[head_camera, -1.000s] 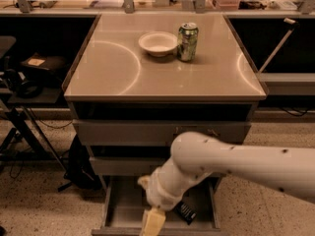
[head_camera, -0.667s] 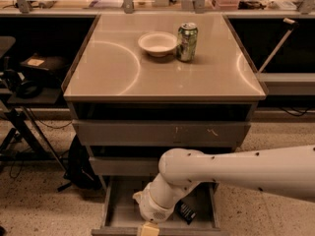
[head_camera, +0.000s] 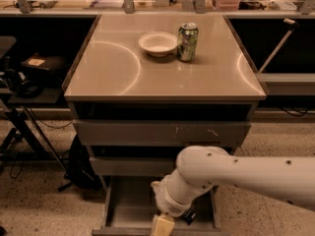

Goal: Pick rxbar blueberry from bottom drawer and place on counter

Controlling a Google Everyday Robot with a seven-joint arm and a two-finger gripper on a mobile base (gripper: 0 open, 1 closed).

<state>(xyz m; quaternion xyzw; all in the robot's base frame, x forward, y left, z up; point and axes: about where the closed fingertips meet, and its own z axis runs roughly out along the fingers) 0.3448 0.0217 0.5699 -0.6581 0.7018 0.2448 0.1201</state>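
reach is what matters now: the hand (head_camera: 162,226) hangs low over the front edge of the bottom drawer (head_camera: 125,208), at the very bottom of the view, and how wide it is set cannot be told because it runs out of sight there. nothing shows in it. the blueberry bar (head_camera: 190,216) lies on the drawer floor just beside the wrist, to the right as the camera sees it and a little further back than the hand. only a dark sliver peeks out from under the white arm (head_camera: 246,173), so its long axis cannot be read. the drawer is pulled out and the left part of its grey floor is bare. judging from this, the hand is close to the bar but not over it; it would need to shift right and slightly inward before closing. the counter (head_camera: 113,68) above carries a bowl (head_camera: 158,43) and a green can (head_camera: 187,42) toward the back, well apart from its bare front half.
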